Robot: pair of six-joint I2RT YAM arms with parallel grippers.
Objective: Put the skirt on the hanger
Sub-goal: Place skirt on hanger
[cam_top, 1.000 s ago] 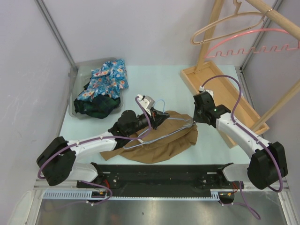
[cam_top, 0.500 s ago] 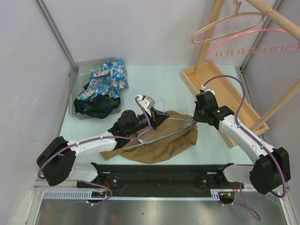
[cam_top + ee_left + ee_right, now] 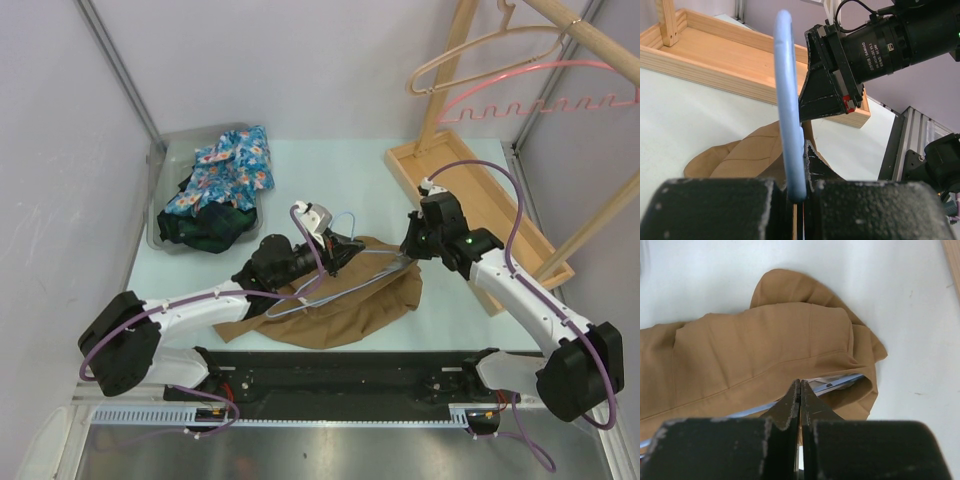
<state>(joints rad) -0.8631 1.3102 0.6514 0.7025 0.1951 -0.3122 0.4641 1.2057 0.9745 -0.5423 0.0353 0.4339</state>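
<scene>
Since a second ago, has stretched the right arm (image 3: pixel 520 290) farther out over the table (image 3: pixel 330 170), with the shoulder block swung out toward the right edge and nearer the front rail. Has carried the right jaws a little left and away from the base, with the wrist turned to aim them more leftward at the skirt (image 3: pixel 340 318). Has dragged the right tip of the hanger (image 3: pixel 340 285) along, slightly left in the overhead view. Has kept the left jaws and the hanger's hook nearly still.
</scene>
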